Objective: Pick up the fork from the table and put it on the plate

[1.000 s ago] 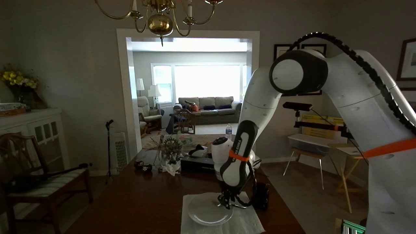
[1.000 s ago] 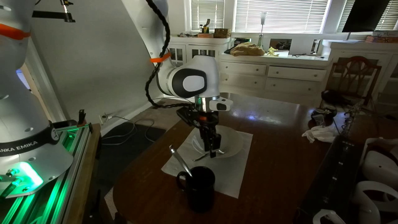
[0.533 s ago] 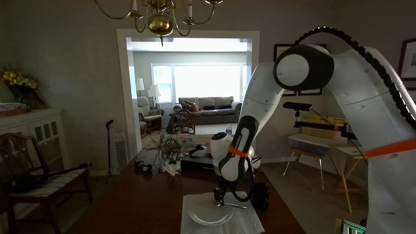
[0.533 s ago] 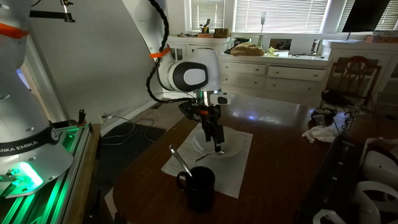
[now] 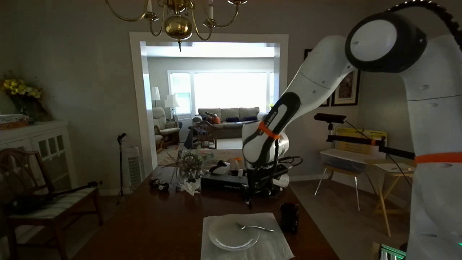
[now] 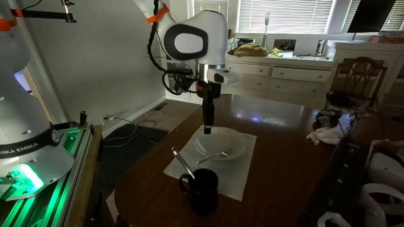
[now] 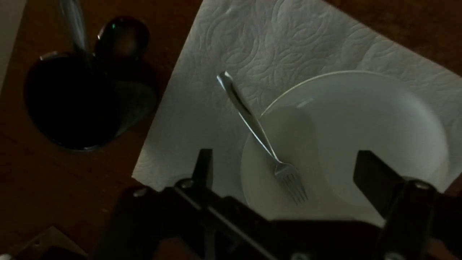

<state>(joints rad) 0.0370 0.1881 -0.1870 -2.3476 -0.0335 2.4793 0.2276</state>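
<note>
leaning across the rim of the plate (image 7: 346,144), the fork (image 7: 259,134) lies below the widely spread, empty pincer (image 7: 285,157).

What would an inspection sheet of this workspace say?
Surface: dark wooden table, paper towel under the plate.
Job's things: fork, tines inside the plate, handle reaching past its edge over the towel.
Clutter: black mug holding a metal utensil; crumpled white tissue; black box.
Gripper: open, above the table, nothing seen in its grasp.
Cables: black cable along the arm; pale cords on the floor.
Surroundings: chandelier, wooden chair, sofa farther back.
</note>
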